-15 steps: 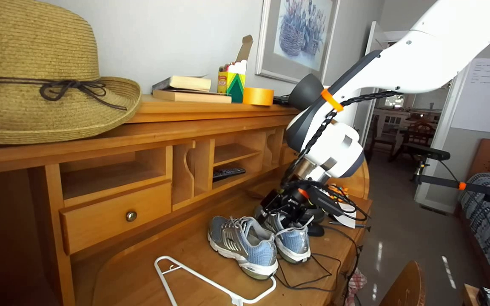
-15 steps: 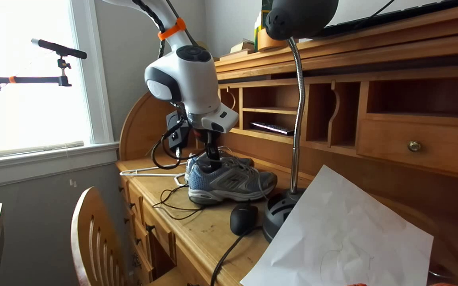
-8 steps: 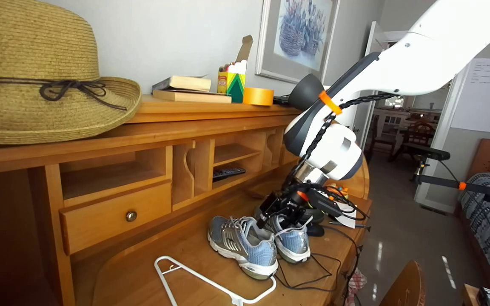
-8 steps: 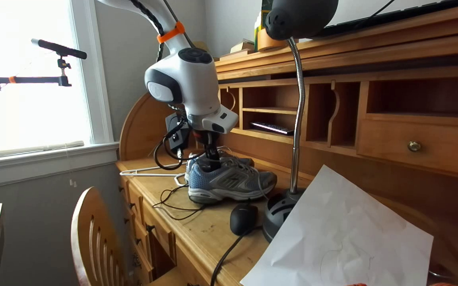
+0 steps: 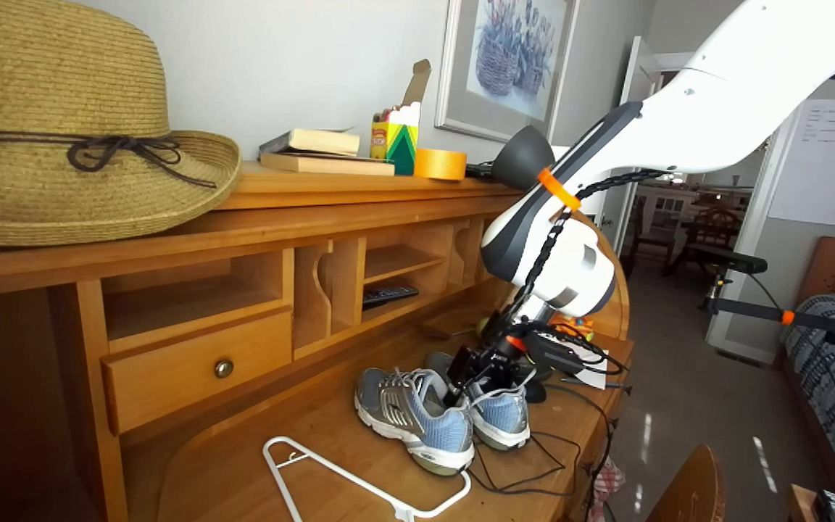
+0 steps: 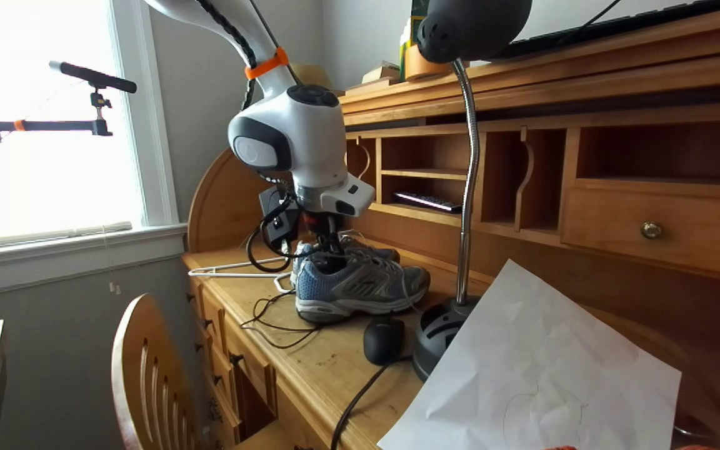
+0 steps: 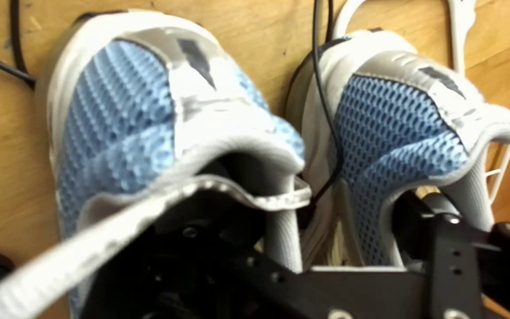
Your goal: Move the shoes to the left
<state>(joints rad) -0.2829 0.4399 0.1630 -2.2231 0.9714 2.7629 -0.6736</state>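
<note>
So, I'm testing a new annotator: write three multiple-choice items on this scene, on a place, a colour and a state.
1. The remote lies:
A) on the chair
B) in a cubby
C) under the hat

2. The hanger is:
A) green
B) red
C) white

3. The jaws stand:
A) apart, one in each shoe
B) together
C) around the lamp

1 B: both exterior views show it there, below a shelf.
2 C: white in every view.
3 A: the wrist view shows one inside either shoe.

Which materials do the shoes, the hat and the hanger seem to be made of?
Shoes: light-blue mesh, showing small holes, and shiny trim, perhaps synthetic. Hat: matte, probably straw, from its woven rows. Hanger: smooth, uniformly white, likely plastic.
</note>
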